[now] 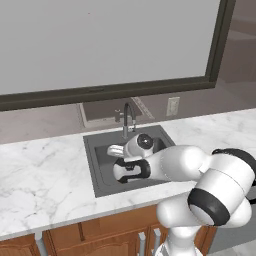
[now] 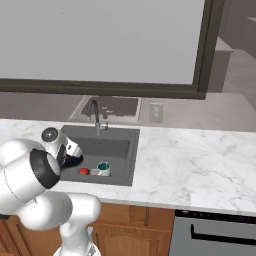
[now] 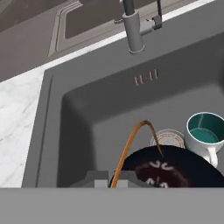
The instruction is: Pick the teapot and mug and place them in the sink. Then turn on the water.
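Gripper (image 3: 109,181) clenching on teapot's (image 3: 168,168) thin brown bail handle, bottom centre of hand view; teapot hanging low inside sink (image 3: 87,100). Mug (image 3: 204,134) already sitting in basin, right edge, upright, just beside teapot. Judging: mug placed, teapot nearly placed, release pending; tap (image 3: 133,26) at top, no stream showing, water still left. Teapot dark, rounded, glossy; mug pale outside, teal inside; basin matte dark grey, marble counter around it.

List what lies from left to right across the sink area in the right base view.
gripper → teapot → mug → right wall of the sink → marble counter
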Robot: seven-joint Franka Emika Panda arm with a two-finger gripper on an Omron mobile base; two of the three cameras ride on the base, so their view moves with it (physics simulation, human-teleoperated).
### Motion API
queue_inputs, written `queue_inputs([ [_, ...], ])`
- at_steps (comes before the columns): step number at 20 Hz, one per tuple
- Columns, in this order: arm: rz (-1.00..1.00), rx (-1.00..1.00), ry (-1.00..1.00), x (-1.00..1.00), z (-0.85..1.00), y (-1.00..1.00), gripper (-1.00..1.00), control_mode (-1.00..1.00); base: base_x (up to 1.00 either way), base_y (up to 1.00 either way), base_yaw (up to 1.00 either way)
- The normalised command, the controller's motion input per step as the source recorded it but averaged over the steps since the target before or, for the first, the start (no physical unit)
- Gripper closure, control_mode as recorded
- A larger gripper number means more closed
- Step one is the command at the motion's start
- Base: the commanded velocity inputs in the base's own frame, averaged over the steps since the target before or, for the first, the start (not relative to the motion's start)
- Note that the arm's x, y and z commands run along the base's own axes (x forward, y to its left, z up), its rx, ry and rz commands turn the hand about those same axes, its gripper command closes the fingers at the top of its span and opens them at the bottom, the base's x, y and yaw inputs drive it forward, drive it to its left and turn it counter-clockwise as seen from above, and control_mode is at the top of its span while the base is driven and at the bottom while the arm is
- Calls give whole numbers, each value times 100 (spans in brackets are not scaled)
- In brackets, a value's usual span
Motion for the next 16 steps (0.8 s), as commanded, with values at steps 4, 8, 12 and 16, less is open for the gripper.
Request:
queue_inputs([
  [4,0,0,0,0,-38,0,100,-100,0,0,0],
  [8,0,0,0,0,-30,0,100,-100,0,0,0],
  [12,0,0,0,0,-14,0,100,-100,0,0,0],
  [16,0,0,0,0,0,0,-100,-100,0,0,0],
])
